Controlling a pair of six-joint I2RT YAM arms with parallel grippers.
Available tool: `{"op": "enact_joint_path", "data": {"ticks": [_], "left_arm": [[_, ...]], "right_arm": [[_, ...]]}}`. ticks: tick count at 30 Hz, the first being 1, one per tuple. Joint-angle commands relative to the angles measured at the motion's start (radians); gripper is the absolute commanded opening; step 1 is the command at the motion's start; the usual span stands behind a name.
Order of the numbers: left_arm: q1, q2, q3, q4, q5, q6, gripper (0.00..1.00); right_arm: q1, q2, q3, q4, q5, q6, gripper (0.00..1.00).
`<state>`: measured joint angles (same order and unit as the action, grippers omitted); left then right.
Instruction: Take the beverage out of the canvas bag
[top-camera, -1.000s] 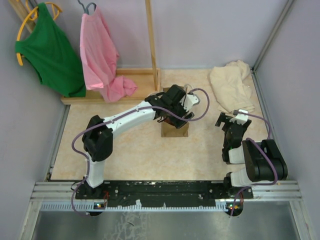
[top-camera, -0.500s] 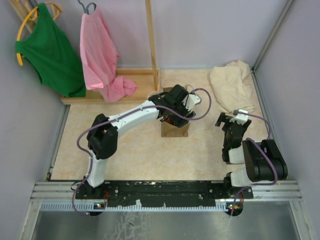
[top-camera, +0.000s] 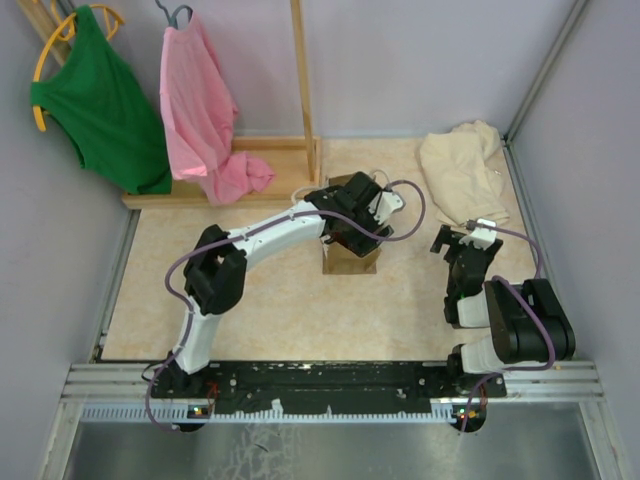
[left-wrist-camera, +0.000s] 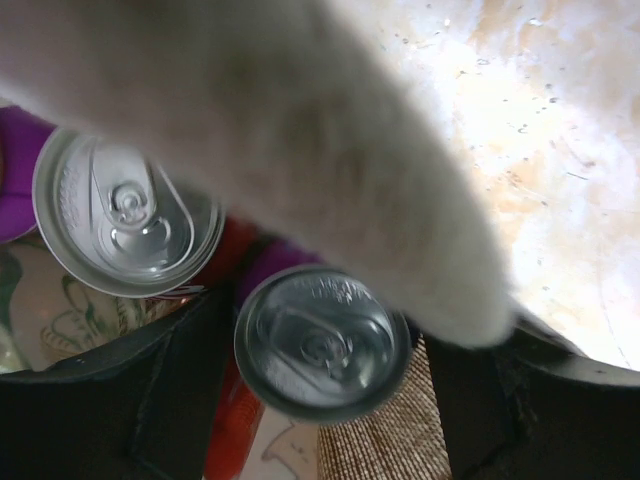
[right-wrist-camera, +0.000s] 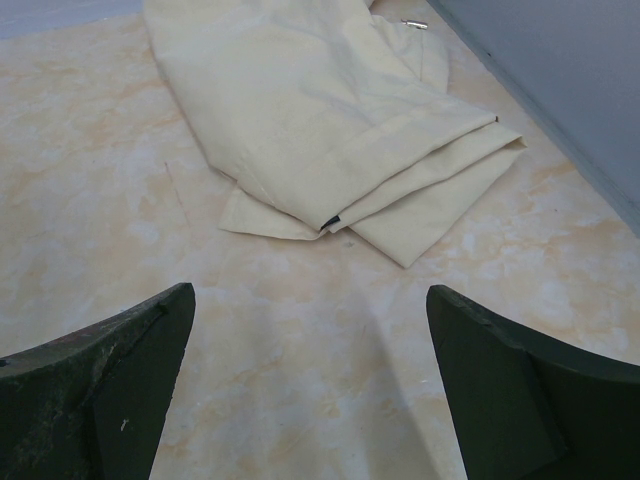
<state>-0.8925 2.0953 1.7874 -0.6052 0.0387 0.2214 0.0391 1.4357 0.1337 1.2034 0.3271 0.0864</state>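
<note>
The canvas bag (top-camera: 352, 262) is a small tan-brown tote standing mid-table; my left arm covers most of it from above. My left gripper (top-camera: 352, 228) is down in its mouth. In the left wrist view the gripper (left-wrist-camera: 325, 375) is open, with a dark finger (left-wrist-camera: 160, 400) on each side of a silver-topped can (left-wrist-camera: 322, 340). A second can (left-wrist-camera: 128, 215) stands beside it to the upper left. A blurred white handle (left-wrist-camera: 300, 130) crosses the view, and woven bag cloth (left-wrist-camera: 385, 440) shows below. My right gripper (top-camera: 455, 240) is open and empty to the right of the bag.
A beige cloth heap (top-camera: 462, 175) lies at the back right, just ahead of my right gripper (right-wrist-camera: 310, 330) and also seen there (right-wrist-camera: 320, 130). A wooden rack (top-camera: 300, 90) with a green shirt (top-camera: 100, 100) and a pink shirt (top-camera: 205, 110) stands at the back left.
My left arm has stretched further over the bag, its elbow moving right and the gripper settling lower into the bag's mouth. The right arm has not moved.
</note>
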Motion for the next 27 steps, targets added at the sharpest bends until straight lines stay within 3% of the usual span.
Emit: {"op": "enact_joint_path", "data": {"ticks": [1, 4, 6, 9, 12, 13, 27], "left_arm": [[-0.001, 0.091, -0.040, -0.027, -0.017, -0.001, 0.83], [0.002, 0.094, -0.049, -0.019, -0.017, -0.004, 0.83], [0.004, 0.089, -0.051, -0.016, -0.019, -0.008, 0.75], [0.004, 0.074, -0.058, 0.000, -0.026, -0.010, 0.46], [0.004, 0.058, -0.056, 0.016, -0.029, -0.006, 0.06], [0.004, 0.054, -0.050, 0.013, -0.033, -0.004, 0.00], [0.004, -0.017, 0.215, -0.208, -0.095, 0.049, 0.00]], "right_arm": [[0.007, 0.006, 0.028, 0.042, 0.015, -0.012, 0.99], [0.007, 0.006, 0.029, 0.042, 0.016, -0.011, 0.99], [0.006, 0.006, 0.029, 0.042, 0.015, -0.012, 0.99], [0.007, 0.006, 0.029, 0.042, 0.015, -0.011, 0.99], [0.007, 0.006, 0.029, 0.042, 0.015, -0.011, 0.99], [0.007, 0.006, 0.029, 0.042, 0.016, -0.012, 0.99], [0.007, 0.006, 0.029, 0.042, 0.016, -0.012, 0.99]]}}
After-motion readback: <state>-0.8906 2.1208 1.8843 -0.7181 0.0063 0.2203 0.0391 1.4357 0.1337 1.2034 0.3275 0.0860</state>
